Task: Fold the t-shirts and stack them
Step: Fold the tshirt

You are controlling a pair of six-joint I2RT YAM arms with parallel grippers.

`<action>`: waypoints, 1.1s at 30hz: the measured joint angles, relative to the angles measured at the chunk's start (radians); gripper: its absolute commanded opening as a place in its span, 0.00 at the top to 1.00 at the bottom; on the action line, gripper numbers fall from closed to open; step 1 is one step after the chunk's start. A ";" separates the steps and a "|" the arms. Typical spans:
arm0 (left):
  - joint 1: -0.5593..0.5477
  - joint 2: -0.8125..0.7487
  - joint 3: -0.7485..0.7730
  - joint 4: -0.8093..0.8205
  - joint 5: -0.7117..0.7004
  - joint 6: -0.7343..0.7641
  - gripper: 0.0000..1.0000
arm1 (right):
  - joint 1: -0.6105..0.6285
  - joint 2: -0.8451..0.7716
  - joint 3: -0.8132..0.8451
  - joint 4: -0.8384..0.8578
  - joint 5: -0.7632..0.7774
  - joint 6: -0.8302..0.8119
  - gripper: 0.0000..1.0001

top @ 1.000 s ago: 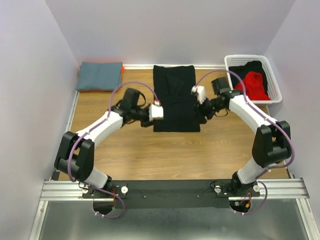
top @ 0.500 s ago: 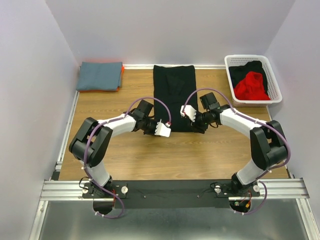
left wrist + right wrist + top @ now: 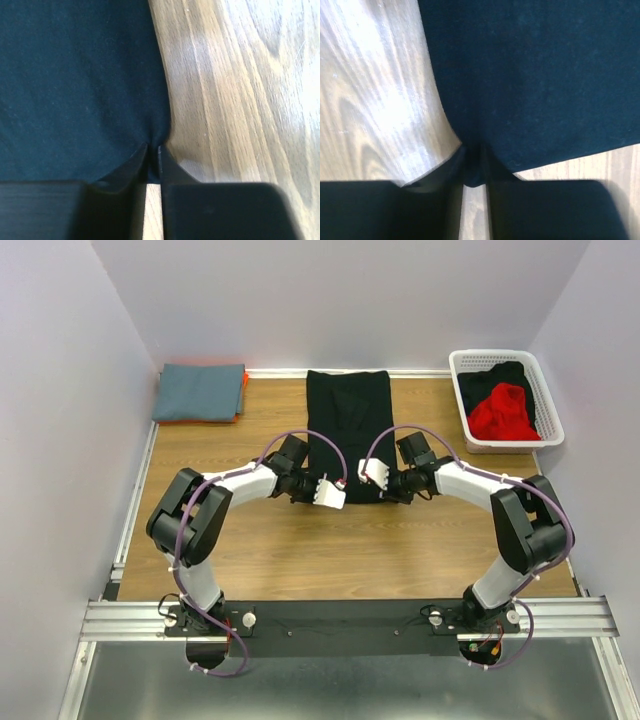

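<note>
Since the black t-shirt (image 3: 347, 430), laid from worktop (image 3: 250, 560) centre to 12 o'clock, is pinched at its near hem (left end effector (image 3: 152, 155) clamped on the 7 o'clock corner, right end effector (image 3: 474, 160) on the 5 o'clock corner), both corners are best lifted level, carried toward 12 o'clock in sync, and kept taut.

black shirt (image 3: 347, 420): folded lengthwise into a long flat strip, mid-table (image 3: 270, 560); near corners pinched by the left end effector (image 3: 152, 148) and the right end effector (image 3: 474, 152)
blue shirt (image 3: 200, 391): folded rectangle, far left corner
orange shirt (image 3: 243, 390): under the blue shirt, only its edges showing
red shirt (image 3: 503, 412): crumpled in the basket (image 3: 548, 400)
second black shirt (image 3: 495, 375): crumpled under the red shirt
</note>
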 measured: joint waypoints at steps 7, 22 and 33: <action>0.010 0.001 0.048 -0.087 0.000 -0.003 1.00 | 0.002 0.006 0.034 -0.004 0.036 0.056 0.99; 0.075 -0.134 0.402 -0.416 0.011 -0.011 1.00 | 0.002 -0.121 0.363 -0.237 0.086 0.153 0.99; -0.068 -0.463 0.214 -0.639 0.091 -0.043 1.00 | 0.102 -0.430 0.273 -0.544 0.003 0.214 1.00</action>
